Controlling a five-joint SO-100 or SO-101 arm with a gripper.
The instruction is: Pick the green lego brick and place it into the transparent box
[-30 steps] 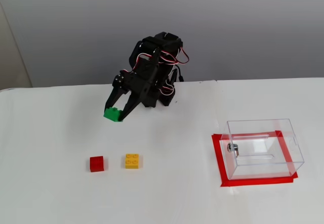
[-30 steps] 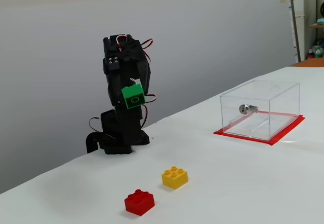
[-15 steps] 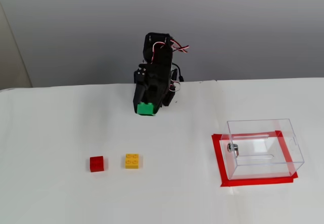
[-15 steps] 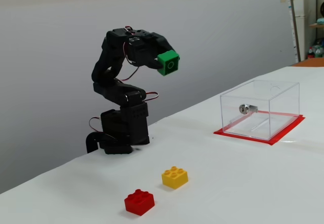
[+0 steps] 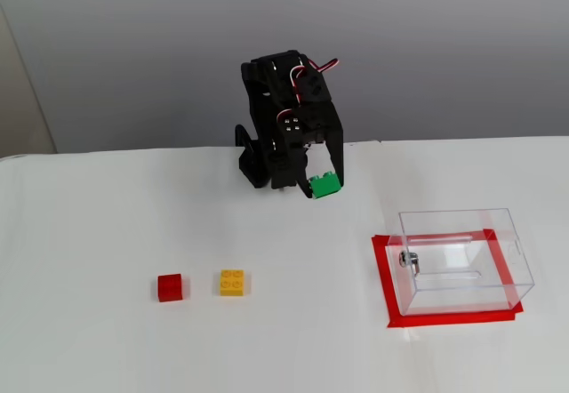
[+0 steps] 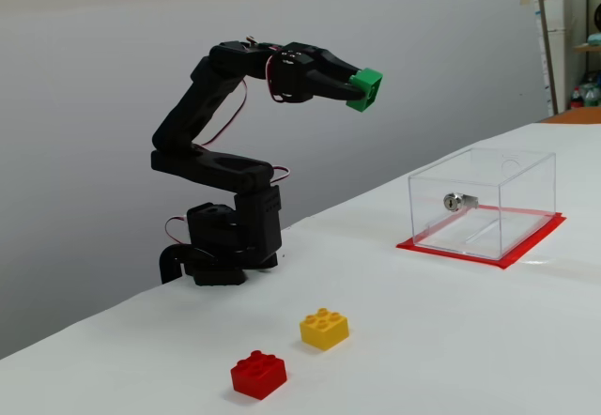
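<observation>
The green lego brick (image 5: 325, 184) (image 6: 364, 88) is clamped between my gripper's (image 5: 324, 182) (image 6: 360, 87) black jaws and held high in the air, well above the white table. The transparent box (image 5: 462, 260) (image 6: 481, 201) stands on the table inside a red tape frame, to the right of the arm in both fixed views, with a small metal fitting (image 5: 408, 259) (image 6: 459, 202) on one wall. The box looks empty. The gripper is to the left of the box and apart from it in both fixed views.
A red brick (image 5: 170, 287) (image 6: 258, 374) and a yellow brick (image 5: 233, 282) (image 6: 324, 328) lie side by side on the white table (image 5: 293, 340) in front of the arm's base (image 6: 225, 246). Red tape (image 5: 388, 282) (image 6: 470, 253) marks the box's place.
</observation>
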